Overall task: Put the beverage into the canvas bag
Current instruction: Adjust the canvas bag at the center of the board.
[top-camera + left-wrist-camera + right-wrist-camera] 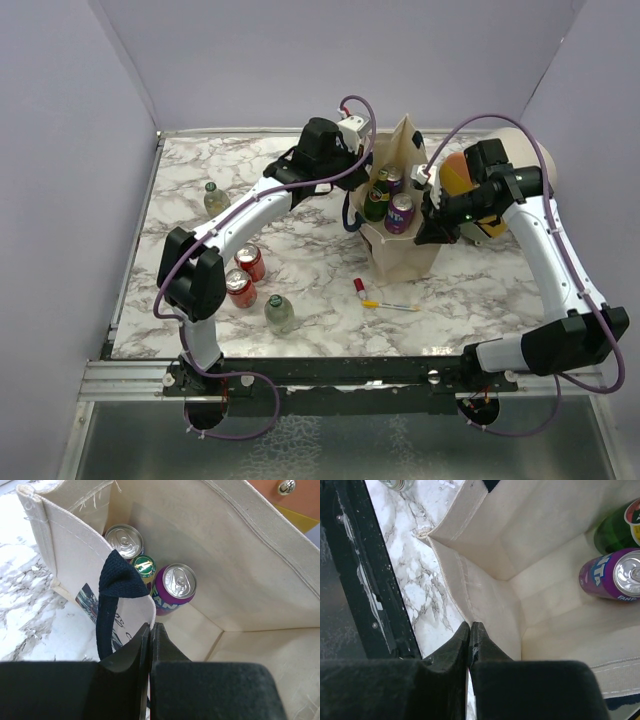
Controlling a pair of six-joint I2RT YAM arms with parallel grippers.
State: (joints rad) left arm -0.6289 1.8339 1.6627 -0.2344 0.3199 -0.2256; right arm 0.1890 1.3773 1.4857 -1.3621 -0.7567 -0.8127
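The beige canvas bag (408,248) stands upright at the table's middle right, mouth held wide. My left gripper (357,193) is shut on its left rim, next to the navy handle (117,577). My right gripper (430,208) is shut on its right rim. In the left wrist view the left gripper (150,625) pinches the bag wall (240,555); in the right wrist view the right gripper (470,624) pinches the seam (455,585). Inside the bag are a purple can (400,212) (175,587) (612,577), a green bottle (376,205) (617,530) and a silver-topped can (123,540).
Two red cans (250,262) (240,288) and a greenish bottle (279,312) stand at the front left, another bottle (216,198) farther back. A pen (390,304) and a red-capped marker (360,288) lie before the bag. A cream-and-orange container (458,172) is behind the right arm.
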